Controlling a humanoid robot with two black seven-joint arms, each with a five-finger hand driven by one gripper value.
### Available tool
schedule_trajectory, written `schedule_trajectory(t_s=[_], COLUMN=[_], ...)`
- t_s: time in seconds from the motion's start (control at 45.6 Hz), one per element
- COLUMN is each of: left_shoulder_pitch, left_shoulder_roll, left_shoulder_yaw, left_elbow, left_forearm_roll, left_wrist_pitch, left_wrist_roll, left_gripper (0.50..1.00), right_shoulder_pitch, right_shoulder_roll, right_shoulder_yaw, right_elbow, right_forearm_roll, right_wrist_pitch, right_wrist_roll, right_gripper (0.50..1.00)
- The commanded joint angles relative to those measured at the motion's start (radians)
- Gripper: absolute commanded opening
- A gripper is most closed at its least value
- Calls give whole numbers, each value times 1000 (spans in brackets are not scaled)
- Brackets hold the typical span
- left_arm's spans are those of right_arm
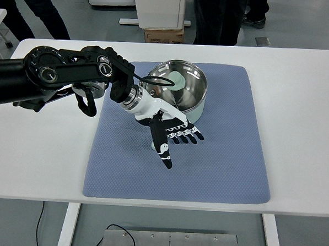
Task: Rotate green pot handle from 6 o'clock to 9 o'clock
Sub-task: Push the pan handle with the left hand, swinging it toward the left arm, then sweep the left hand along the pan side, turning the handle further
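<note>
Nearest the camera, the front strip of the white table [35,166] lies bare, and then comes the blue mat [223,159]. Over the mat's middle hangs the left hand [169,131], its arm reaching in from the left edge, fingers [188,136] spread flat and relaxed, thumb pointing toward us, nothing in its grasp. Just beyond it, up and slightly right, sits the green pot [177,90] on the far half of the mat, steel inside, pale green wall. The handle? I cannot make it out; if it points to 6 o'clock it runs toward us, straight under that palm. So the hand looks to be right over the near rim, and the sweep to 9 o'clock would go leftward, back toward its own arm. No right arm shows.
</note>
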Motion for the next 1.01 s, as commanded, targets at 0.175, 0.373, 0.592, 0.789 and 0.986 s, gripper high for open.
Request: schedule_trajectory(t_s=[0.175,0.373,0.592,0.789,0.986], left_shoulder_pitch=[-34,-48,-66,-78,-92], left_shoulder_roll=[42,47,68,88,111], left_shoulder_yaw=[12,46,79,101,130], left_elbow=[0,0,0,0,3], left_forearm_roll=[0,0,0,2,11], left_wrist_pitch=[0,0,0,0,0], left_wrist_roll=[14,14,15,15,15], left_gripper=[1000,1000,1000,1000,1000], right_shoulder_pitch=[0,0,0,0,0], right_shoulder_roll=[0,0,0,0,0], right_shoulder_yaw=[0,0,0,0,0], right_elbow=[0,0,0,0,0], right_forearm_roll=[-1,-1,1,-1,1], right_wrist_pitch=[0,0,0,0,0], right_wrist_roll=[0,0,0,0,0], right_gripper=[1000,1000,1000,1000,1000])
